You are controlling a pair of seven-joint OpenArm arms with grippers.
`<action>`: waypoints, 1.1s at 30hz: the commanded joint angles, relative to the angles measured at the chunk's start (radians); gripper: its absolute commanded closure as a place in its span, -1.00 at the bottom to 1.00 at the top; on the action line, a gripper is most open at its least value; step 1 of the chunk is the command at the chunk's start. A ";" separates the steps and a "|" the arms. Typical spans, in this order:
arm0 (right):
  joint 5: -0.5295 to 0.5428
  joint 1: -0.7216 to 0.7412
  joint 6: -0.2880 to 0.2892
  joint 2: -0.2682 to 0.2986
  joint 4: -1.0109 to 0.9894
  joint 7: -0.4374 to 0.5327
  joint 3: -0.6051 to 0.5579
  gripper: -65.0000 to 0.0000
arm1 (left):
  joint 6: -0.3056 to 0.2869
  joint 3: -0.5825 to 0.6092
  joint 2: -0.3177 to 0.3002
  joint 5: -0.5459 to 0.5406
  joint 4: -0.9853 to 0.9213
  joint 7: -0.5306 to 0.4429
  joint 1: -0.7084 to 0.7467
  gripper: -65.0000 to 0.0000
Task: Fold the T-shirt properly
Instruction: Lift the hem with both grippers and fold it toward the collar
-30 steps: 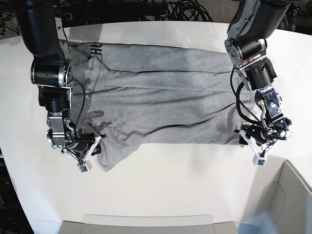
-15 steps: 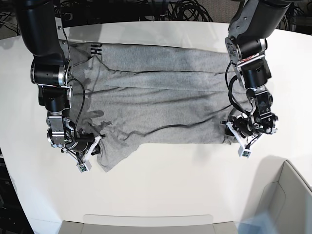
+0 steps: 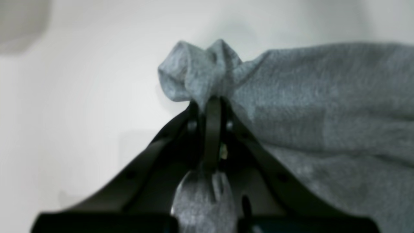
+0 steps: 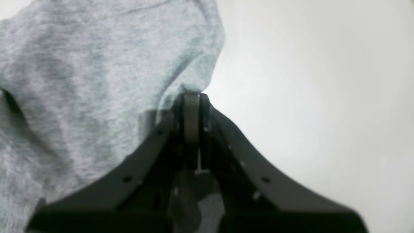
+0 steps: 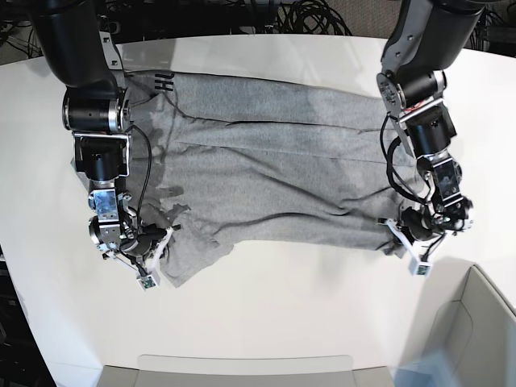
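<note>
Pinching cloth on both sides. Left gripper (image 3: 212,100) has its jaws closed on a bunched corner of the T-shirt (image 3: 323,106); grey fabric puffs up just past the fingertips in the left wrist view. In the base view it sits at the shirt's near corner on that view's right (image 5: 401,239). Right gripper (image 4: 191,97) is clamped too, jaws together with the shirt's edge (image 4: 97,81) caught at the tips, cloth draping off to one side. In the base view it's at the near corner on that view's left (image 5: 159,242).

T-shirt (image 5: 266,161) lies spread across the white table (image 5: 282,306), wrinkled, long creases running across it. Black lettering shows at the far corner by the right arm (image 5: 97,121). Grey bin (image 5: 476,322) sits near the left gripper, apart from the shirt.
</note>
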 commanded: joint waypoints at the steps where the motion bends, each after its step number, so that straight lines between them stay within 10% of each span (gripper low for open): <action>1: 0.026 0.041 -0.005 -0.004 0.036 0.003 0.000 1.00 | 0.006 -0.027 -0.020 -0.007 0.061 -0.018 -0.034 1.00; 15: 0.146 -0.194 0.103 -0.006 0.639 -0.376 -0.003 1.00 | 0.006 -0.043 -0.028 -0.002 0.160 0.026 0.073 1.00; 33: 0.147 -0.525 0.104 -0.006 1.238 -0.576 -0.001 1.00 | 0.006 -0.039 -0.046 -0.001 0.415 0.029 0.225 1.00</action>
